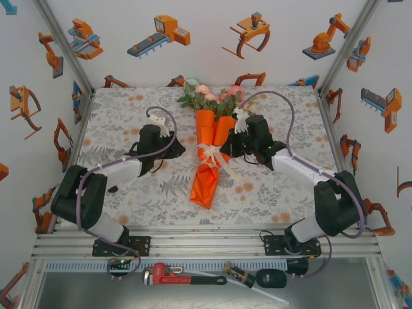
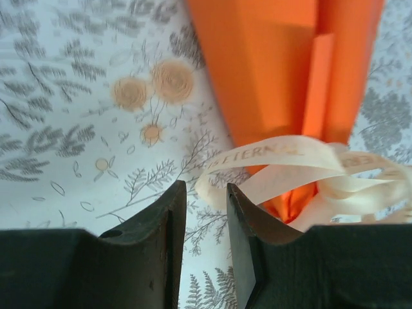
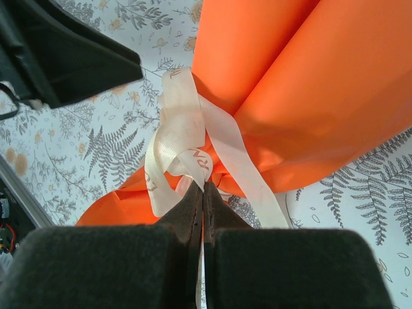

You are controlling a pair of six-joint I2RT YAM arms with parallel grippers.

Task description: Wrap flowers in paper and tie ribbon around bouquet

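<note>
**Top external view.** The bouquet (image 1: 207, 183) lies at the centre of the tabletop (image 1: 283, 193). The flowers (image 1: 212, 96) point to the far side and the tapered tip points to the near side. The ribbon (image 1: 214, 158) crosses the cone's middle. The left gripper (image 1: 174, 148) sits just left of the cone, and the right gripper (image 1: 226, 152) sits against its right side. A red pipe wrench (image 1: 183, 275) lies below the near edge.

**Left wrist view.** The left gripper (image 2: 206, 193) is released: its jaws stand slightly apart, with only patterned cloth between them. The cream ribbon (image 2: 283, 151) loops just beyond the fingertips, over the orange paper (image 2: 270, 64). The ribbon carries printed capitals that are partly legible as "ETERN"; the rest is hidden in folds.

**Right wrist view.** The right gripper (image 3: 203, 193) is clenched on a strand of the ribbon (image 3: 180, 129) where it gathers at the cone's waist. One printed "N" shows near the fingertips. The paper (image 3: 309, 96) rises in two rolled folds beyond.
</note>
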